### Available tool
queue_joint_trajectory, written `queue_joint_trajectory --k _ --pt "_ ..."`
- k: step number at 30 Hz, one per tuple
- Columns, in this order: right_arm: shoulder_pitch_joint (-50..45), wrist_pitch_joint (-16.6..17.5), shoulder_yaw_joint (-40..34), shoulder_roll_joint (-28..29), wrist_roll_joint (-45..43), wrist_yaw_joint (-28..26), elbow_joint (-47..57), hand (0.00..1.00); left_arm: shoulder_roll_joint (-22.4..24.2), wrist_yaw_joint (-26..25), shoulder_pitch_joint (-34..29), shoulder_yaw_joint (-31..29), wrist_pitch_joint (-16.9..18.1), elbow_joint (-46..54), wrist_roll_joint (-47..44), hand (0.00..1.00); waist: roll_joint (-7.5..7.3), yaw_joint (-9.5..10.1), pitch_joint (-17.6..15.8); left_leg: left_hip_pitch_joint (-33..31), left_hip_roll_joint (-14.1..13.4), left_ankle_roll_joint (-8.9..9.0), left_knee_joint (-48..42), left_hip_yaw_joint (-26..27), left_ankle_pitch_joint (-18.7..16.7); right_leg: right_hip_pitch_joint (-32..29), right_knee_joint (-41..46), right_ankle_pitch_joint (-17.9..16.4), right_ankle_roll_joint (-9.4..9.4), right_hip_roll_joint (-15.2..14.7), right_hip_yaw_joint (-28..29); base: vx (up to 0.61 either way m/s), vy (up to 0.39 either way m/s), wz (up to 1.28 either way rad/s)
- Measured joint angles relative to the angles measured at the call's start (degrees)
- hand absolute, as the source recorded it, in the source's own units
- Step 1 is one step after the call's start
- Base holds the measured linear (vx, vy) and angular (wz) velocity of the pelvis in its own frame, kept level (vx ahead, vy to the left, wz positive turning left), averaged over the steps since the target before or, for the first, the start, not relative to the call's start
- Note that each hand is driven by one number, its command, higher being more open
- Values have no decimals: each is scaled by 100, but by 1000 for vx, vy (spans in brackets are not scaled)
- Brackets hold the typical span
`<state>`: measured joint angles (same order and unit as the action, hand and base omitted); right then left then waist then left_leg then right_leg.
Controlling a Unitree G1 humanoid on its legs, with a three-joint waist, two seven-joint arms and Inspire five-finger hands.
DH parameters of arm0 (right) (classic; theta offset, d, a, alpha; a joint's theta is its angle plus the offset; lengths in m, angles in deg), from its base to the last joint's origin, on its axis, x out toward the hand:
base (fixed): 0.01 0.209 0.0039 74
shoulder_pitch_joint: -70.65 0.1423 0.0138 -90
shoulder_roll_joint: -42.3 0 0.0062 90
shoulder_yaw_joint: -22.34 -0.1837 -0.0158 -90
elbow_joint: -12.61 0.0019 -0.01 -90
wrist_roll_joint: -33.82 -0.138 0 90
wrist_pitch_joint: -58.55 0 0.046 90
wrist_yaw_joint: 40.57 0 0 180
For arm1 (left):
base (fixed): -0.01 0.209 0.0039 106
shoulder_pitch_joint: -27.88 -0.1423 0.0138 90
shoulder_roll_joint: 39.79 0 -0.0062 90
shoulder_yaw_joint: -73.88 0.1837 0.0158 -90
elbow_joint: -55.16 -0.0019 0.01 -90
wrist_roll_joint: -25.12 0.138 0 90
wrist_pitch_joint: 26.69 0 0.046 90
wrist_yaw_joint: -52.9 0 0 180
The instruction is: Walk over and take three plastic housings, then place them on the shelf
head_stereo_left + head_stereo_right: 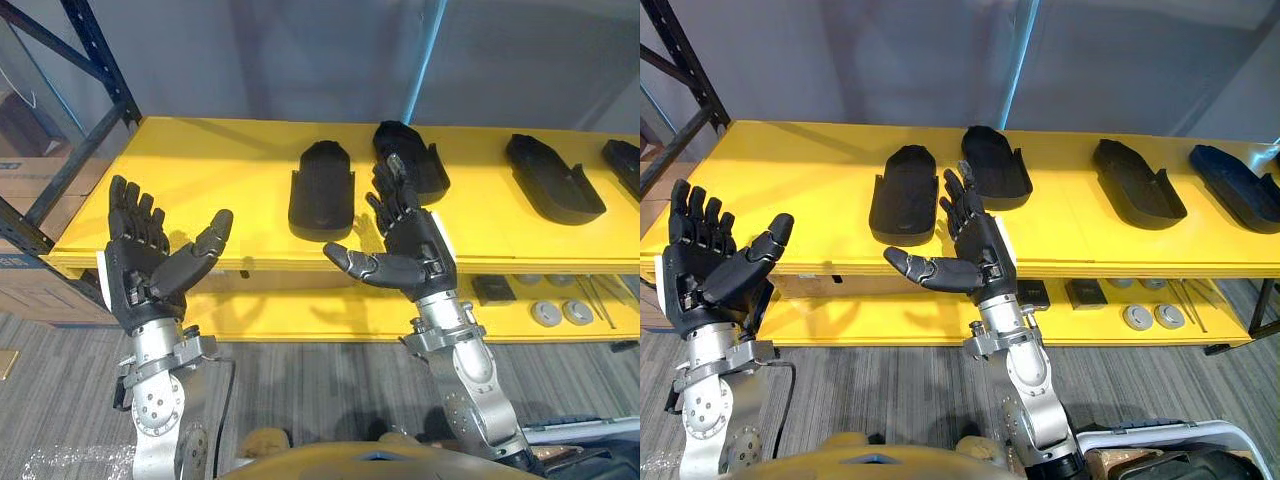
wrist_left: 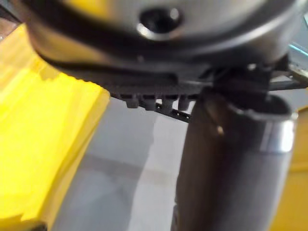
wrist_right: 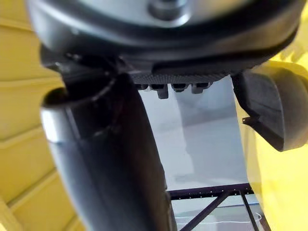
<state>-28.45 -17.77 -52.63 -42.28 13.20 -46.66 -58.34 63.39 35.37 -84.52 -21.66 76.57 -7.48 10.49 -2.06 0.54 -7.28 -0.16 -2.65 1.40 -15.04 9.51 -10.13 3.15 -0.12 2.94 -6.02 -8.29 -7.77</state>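
Black plastic housings [image 1: 905, 195] lie in a row on the yellow shelf [image 1: 790, 170], four in sight. The right hand [image 1: 975, 245] is raised before the shelf's front edge, fingers straight, thumb spread, holding nothing, its fingertips [image 1: 960, 198] just short of the two leftmost housings. The left hand [image 1: 695, 270], likewise spread and empty, is up by the shelf's left corner.

The black moulded plastic housing [image 1: 625, 160] at the 3 o'clock edge of the yellow bench top [image 1: 200, 170] is cut off by the frame. The right hand [image 1: 412, 240] overlaps the near corner of a second black plastic housing [image 1: 420, 150] at 12 o'clock. On the lower yellow tier [image 1: 330, 322] at 4 o'clock, round grey discs [image 1: 561, 313] and thin rods [image 1: 597, 300] are too small to identify.
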Motion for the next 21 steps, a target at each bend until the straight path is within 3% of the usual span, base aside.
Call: queue_joint_trajectory --k 5,8,13,14,15,21 --pt "9 -36 -210 -377 -53 -795 279 100 -58 -493 41 -729 -625 -980 606 100 -15 1 -23 -40 -3 -9 -18 -11 -52 15 -22 1 0 15 18 36 10 1" --pt "12 -94 -200 -546 -50 -1079 328 100 -56 -651 6 -999 -814 -1572 606 100 -17 89 -106 -59 -17 -4 -99 -26 -129 42 -10 -18 25 40 18 0 0 0" --pt "108 -321 -35 -772 -2 -1224 252 100 -34 -1288 -68 -1575 -774 -2699 599 100 -6 127 -262 -181 -77 -7 -299 -52 -250 -13 69 -63 86 51 13 -29 16 1" --pt "104 -353 -12 -802 -3 -1256 117 100 -34 -1515 -65 -1831 -598 -3164 538 100 -13 128 -263 -199 -77 -13 -317 -59 -260 -33 103 -95 128 51 13 -9 26 6" --pt "93 -695 -30 -1015 -23 -1420 95 100 -24 -1667 -74 -2049 -363 -3705 476 100 -19 195 -264 -287 -77 -22 -381 -72 -286 -86 109 -111 133 47 5 8 18 7" --pt "95 -851 -23 -1045 -53 -1565 52 100 -10 -944 -41 -1790 -117 -4586 203 100 -22 194 -266 -334 -69 -23 -389 -118 -285 -105 110 -108 128 43 -35 2 -1 5"
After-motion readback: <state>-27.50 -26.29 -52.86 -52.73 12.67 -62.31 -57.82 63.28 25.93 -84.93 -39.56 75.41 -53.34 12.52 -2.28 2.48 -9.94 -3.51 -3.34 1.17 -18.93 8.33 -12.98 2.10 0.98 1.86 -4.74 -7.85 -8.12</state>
